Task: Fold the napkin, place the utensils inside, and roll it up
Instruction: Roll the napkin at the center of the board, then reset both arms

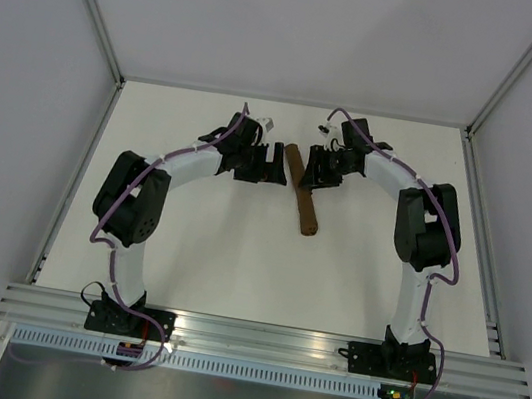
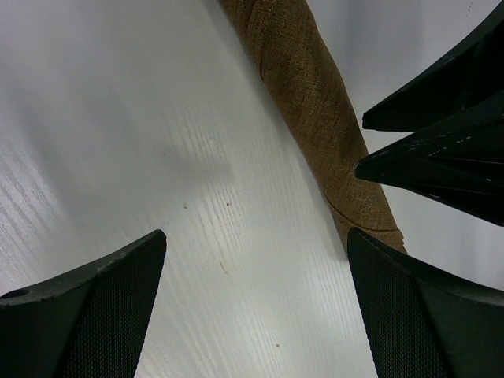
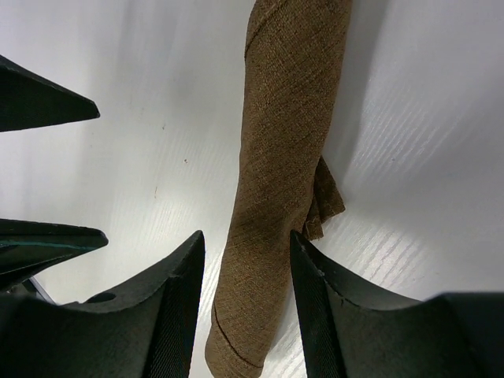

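Your napkin (image 1: 303, 200) lies on the worktop (image 1: 237, 256) as a tight roll between both hands, so the task looks all but finished. The left hand (image 1: 269, 165) is spread wide and empty just beside it. The right hand (image 3: 246, 236) straddles the roll's middle with its jaws apart, seemingly not pinching. Only the right wrist view shows a loose flap. The knife isn't visible in any view and is presumably inside.

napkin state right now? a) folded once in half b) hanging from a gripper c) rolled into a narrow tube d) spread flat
C: the napkin lies on the table as a tight, narrow brown roll, with spiral wrap edges showing in both wrist views.
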### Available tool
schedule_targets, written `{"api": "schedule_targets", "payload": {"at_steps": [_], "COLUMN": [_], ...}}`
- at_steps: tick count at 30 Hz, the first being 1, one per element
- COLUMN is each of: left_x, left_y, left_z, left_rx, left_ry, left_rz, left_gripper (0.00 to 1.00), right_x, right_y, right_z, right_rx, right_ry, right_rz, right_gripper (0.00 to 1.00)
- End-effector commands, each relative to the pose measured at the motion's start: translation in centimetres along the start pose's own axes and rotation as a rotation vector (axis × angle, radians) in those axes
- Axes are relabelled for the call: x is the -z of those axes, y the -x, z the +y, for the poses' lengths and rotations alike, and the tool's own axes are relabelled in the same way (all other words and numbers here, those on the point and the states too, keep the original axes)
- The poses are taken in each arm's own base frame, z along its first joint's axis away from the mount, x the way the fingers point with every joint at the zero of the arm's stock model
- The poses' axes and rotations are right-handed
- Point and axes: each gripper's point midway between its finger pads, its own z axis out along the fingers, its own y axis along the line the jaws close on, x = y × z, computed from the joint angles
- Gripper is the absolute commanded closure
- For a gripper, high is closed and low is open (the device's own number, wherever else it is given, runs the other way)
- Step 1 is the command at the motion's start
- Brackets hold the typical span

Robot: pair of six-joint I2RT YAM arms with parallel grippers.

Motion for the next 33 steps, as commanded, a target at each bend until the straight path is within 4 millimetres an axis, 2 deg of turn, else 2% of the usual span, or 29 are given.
{"api": "schedule_targets", "payload": {"at_steps": [1,8,10,12,15,17,18,19,21,22,23,24,25,26,27,28,29,30,32,33], "left_x": [-0.1,0.2,0.4,1.2,3.2,4.5,5.9,6.7,8.2,10.0,10.8,11.2,13.0,13.5,13.9,15.2,15.7,15.8,16.8,16.9], "left_y": [1.0,1.2,1.3,1.8,3.1,3.6,4.1,4.4,4.3,4.9,4.9,4.5,4.9,4.8,4.3,4.4,4.3,3.8,3.6,3.3], "left_z": [-1.3,-1.5,-1.5,-2.0,-2.7,-3.1,-3.6,-3.9,-4.4,-5.1,-5.3,-5.3,-6.2,-6.3,-6.1,-6.5,-6.6,-6.3,-6.7,-6.6], "left_rx": [0.036,0.029,0.025,0.011,-0.031,-0.057,-0.072,-0.083,-0.096,-0.110,-0.116,-0.116,-0.128,-0.130,-0.130,-0.138,-0.140,-0.140,-0.147,-0.147], "left_ry": [-0.028,-0.033,-0.034,-0.040,-0.037,-0.036,-0.043,-0.045,-0.055,-0.066,-0.072,-0.074,-0.091,-0.096,-0.097,-0.104,-0.105,-0.101,-0.114,-0.116], "left_rz": [-0.012,-0.018,-0.021,-0.041,-0.087,-0.106,-0.135,-0.152,-0.173,-0.214,-0.227,-0.228,-0.266,-0.277,-0.281,-0.310,-0.321,-0.318,-0.338,-0.334], "left_gripper": [0.00,0.00,0.00,0.00,0.00,0.00,0.00,0.00,0.00,0.00,0.00,0.00,0.00,0.00,0.00,0.00,0.00,0.00,0.00,0.00], "right_x": [0.7,0.9,1.5,1.9,3.9,6.2,7.1,8.9,11.1,13.2,14.5,16.6,17.7,18.8,20.9,21.2,22.3,24.4,25.0,26.1], "right_y": [1.2,1.4,1.9,2.6,4.1,5.3,5.8,6.2,7.1,7.3,7.6,7.9,7.9,8.0,8.1,7.6,7.2,7.4,6.2,6.2], "right_z": [0.9,0.9,1.2,1.3,1.9,1.8,1.8,1.6,1.1,0.5,0.2,-0.4,-0.8,-1.1,-1.7,-1.8,-2.9,-3.1,-3.8,-3.6], "right_rx": [0.012,0.023,0.043,0.066,0.095,0.104,0.112,0.123,0.145,0.148,0.152,0.154,0.154,0.156,0.153,0.151,0.134,0.148,0.146,0.168], "right_ry": [0.020,0.014,0.013,0.009,0.019,0.020,0.022,0.019,-0.001,-0.023,-0.035,-0.059,-0.074,-0.090,-0.114,-0.115,-0.142,-0.175,-0.207,-0.239], "right_rz": [-0.018,-0.019,-0.037,-0.064,-0.130,-0.192,-0.218,-0.255,-0.321,-0.367,-0.398,-0.451,-0.473,-0.494,-0.532,-0.534,-0.554,-0.607,-0.612,-0.639], "right_gripper": [0.47,0.48,0.48,0.47,0.47,0.44,0.44,0.43,0.41,0.39,0.39,0.38,0.36,0.36,0.36,0.36,0.35,0.34,0.31,0.30]}}
